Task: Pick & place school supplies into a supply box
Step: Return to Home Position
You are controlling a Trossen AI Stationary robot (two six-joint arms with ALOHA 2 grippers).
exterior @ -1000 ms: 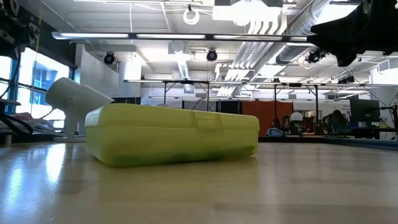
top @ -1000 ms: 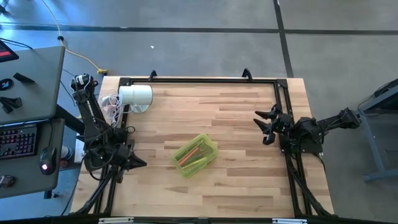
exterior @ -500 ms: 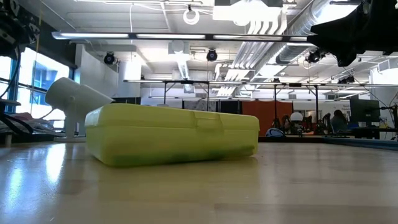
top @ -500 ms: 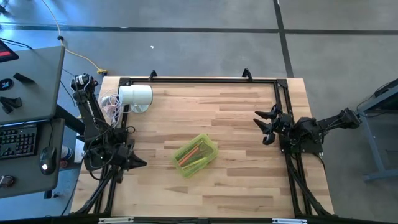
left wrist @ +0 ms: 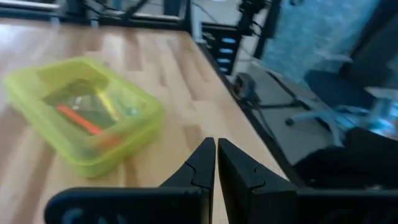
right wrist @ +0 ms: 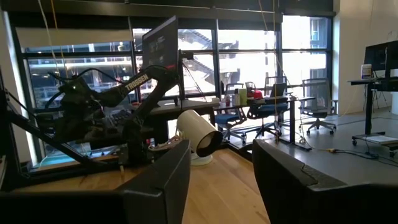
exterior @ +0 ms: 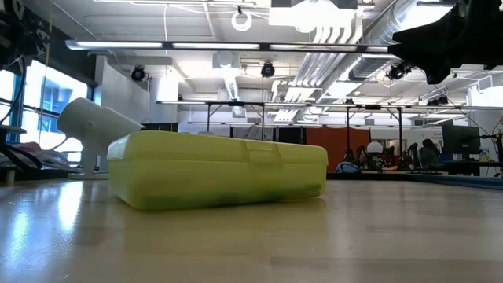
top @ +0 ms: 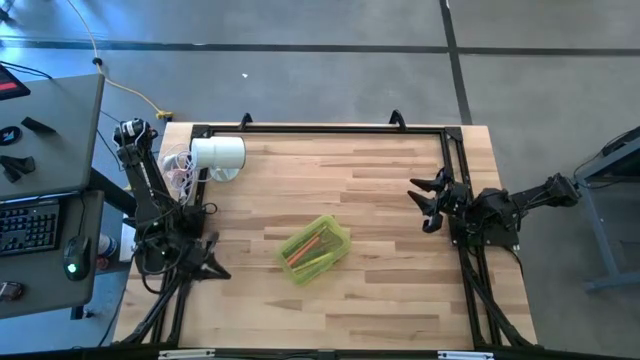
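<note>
The yellow-green supply box (top: 315,250) lies flat on the wooden table, a little toward the near edge of its middle. It also shows in the low view (exterior: 216,180) and the left wrist view (left wrist: 81,118). Orange and green pens (top: 310,248) show through its translucent top, and an orange one (left wrist: 81,120) is clearest. My left gripper (top: 222,272) (left wrist: 216,149) is shut and empty, left of the box near the table's left edge. My right gripper (top: 420,205) (right wrist: 221,155) is open and empty, by the right edge.
A white cylinder (top: 218,155) (exterior: 94,126) (right wrist: 199,140) with cables stands at the far-left corner. A black frame rail (top: 320,130) runs along the table's far and side edges. Bare wood (top: 380,290) lies between the box and the right arm.
My left gripper has swung a little toward the table's near edge and stays shut. The box and the right arm have not moved.
</note>
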